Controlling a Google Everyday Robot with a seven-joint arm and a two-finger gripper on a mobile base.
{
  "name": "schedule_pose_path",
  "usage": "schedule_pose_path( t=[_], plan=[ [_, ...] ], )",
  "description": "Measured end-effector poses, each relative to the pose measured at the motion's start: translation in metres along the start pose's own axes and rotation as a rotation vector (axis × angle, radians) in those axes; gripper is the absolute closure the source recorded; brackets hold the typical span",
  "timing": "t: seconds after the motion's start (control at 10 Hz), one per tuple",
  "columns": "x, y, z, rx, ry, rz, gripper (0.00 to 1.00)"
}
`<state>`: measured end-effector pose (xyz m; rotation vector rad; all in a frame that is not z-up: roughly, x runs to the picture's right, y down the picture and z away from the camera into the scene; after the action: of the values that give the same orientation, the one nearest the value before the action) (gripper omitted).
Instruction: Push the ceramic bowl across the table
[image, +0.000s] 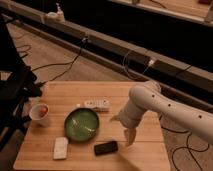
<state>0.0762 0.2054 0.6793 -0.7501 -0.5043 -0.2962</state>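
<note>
Jaws hang right of ceramic bowl (82, 123), clear of it, opening can't tell; bowl centred on surface (65, 92), power strip (97, 104) just behind, phone (106, 148) near front edge.

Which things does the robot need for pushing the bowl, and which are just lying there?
For the job: ceramic bowl, table, gripper to the right of the bowl.
Just lying about: white cup, white strip-shaped gadget, black phone, flat white block.
</note>
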Motion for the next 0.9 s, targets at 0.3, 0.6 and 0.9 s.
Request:
schedule_pose_path(
  t=[0.3, 0.6, 0.9],
  plan=[
    [0.000, 0.000, 0.000, 0.000, 0.000, 0.000, 0.42],
    [0.000, 0.000, 0.000, 0.000, 0.000, 0.000, 0.78],
    [0.007, -0.010, -0.008, 0.042, 0.014, 0.010, 1.00]
  ],
)
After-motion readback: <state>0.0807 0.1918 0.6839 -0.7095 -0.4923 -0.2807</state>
